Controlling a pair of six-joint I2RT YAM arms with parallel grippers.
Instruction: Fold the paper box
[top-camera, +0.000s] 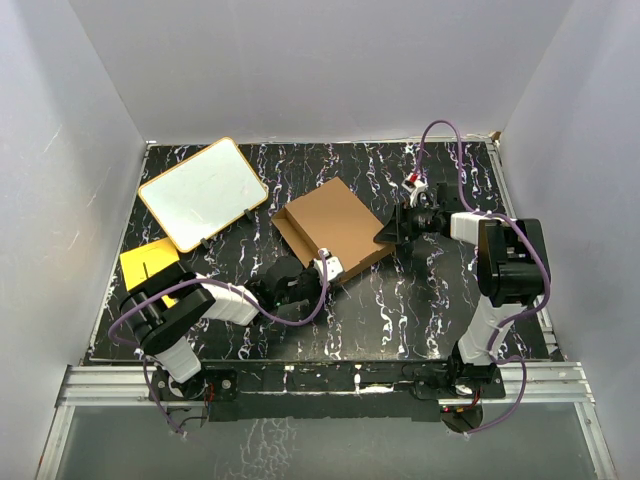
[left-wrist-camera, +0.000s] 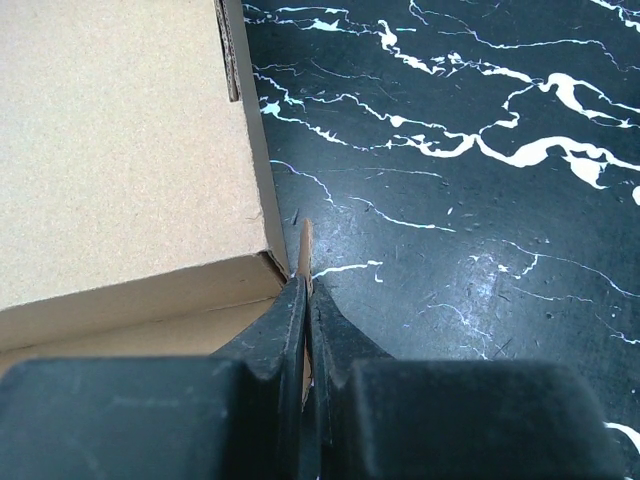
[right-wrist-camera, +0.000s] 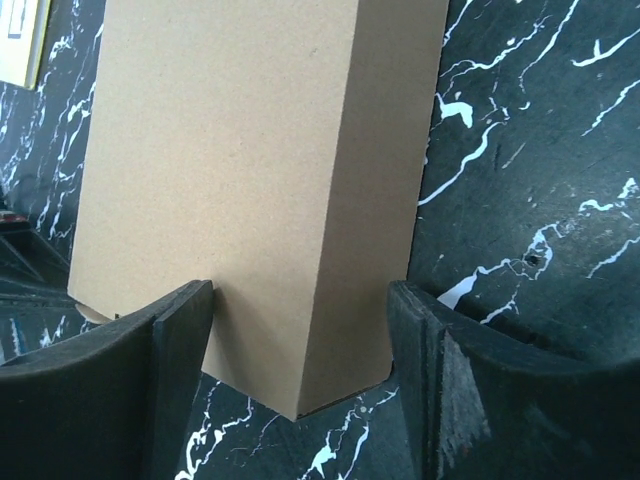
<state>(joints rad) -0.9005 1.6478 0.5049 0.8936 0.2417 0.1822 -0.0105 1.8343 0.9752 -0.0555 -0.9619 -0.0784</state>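
Black marbled table: paper box at centre, lid down, interior hidden, contents unknown. Left gripper pinched tight on thin flap at near corner. Right gripper jaws wide, straddling right-hand corner. Advice: steady box, tuck flap along crease, avoid tearing.

Left arm lies low, reaching from its base inward to the right. The left gripper is pinched tight, with a thin flap of the paper box caught between its jaws. Right arm stands tall, elbow folded, forearm pointing left. The right gripper has its jaws spread wide either side of a corner. Can't tell if they're touching.
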